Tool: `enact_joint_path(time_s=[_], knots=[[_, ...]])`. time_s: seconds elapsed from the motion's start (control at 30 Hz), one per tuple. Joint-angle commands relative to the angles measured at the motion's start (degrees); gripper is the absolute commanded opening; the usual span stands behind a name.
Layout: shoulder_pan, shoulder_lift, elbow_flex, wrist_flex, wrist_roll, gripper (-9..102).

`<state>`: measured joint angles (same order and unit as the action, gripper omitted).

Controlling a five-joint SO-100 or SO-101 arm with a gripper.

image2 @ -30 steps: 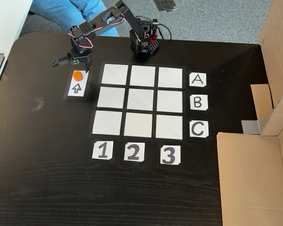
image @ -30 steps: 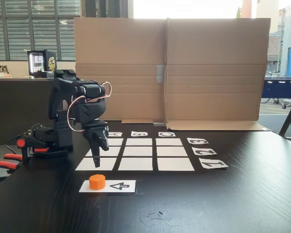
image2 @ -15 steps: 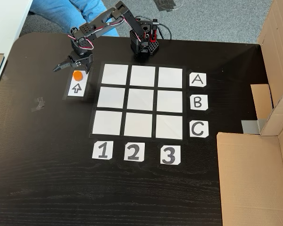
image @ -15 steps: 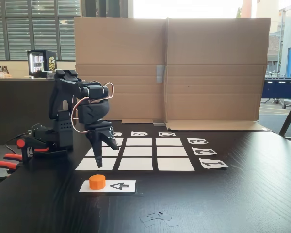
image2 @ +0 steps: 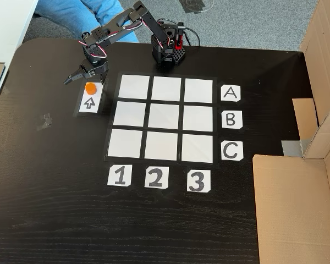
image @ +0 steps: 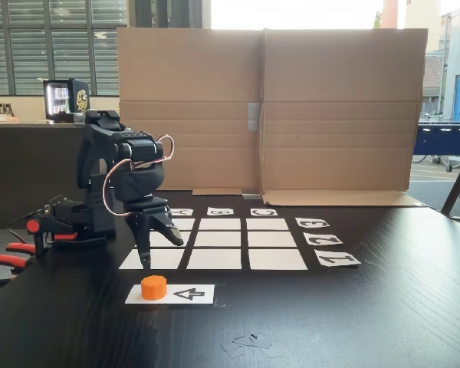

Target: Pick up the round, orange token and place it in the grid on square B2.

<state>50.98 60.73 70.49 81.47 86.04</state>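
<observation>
Currently the dark tabletop (image2: 55, 198) is filling most of both fixed views, with a folded cardboard screen (image: 268, 107) standing along its far edge in the low view. The grid (image2: 163, 119) is lying in the upper middle of the top-down frame, nine white cells with labels A B C down its right side and 1 2 3 below it. Square B2 (image2: 164, 117), the centre cell, is sitting bare. The arm (image2: 121, 22) is reaching from its base in the upper middle of the top-down frame out toward the upper left. A white strip with a black arrow (image2: 89, 99) is lying just left of the grid.

The round, orange token (image2: 90, 88) is resting on the upper end of that strip; in the low view the token (image: 153, 287) is sitting at the lower left of the frame, untouched. The gripper (image: 155, 253) is hanging above and just behind it with its fingers spread apart, holding nothing; from above, the gripper (image2: 82, 78) is showing just above the token in the frame, one fingertip pointing left.

Judgement: approach step, grasp not yet made. To do it well, the gripper should be centring over the token so one finger passes each side, descending until the tips are near the paper, then closing squarely on the curved wall. An off-centre descent would likely be nudging the token along the strip or tipping it.
</observation>
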Motion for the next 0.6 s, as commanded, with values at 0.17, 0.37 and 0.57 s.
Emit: enact_joint_path(time_s=[0.17,0.37,0.57], knots=[[-0.09,-1.49,-2.29,-0.35,-0.35,78],[0.62,-3.34,-5.1,0.26,-0.44,77],[1.23,-3.96,-6.06,0.26,-0.53,76]])
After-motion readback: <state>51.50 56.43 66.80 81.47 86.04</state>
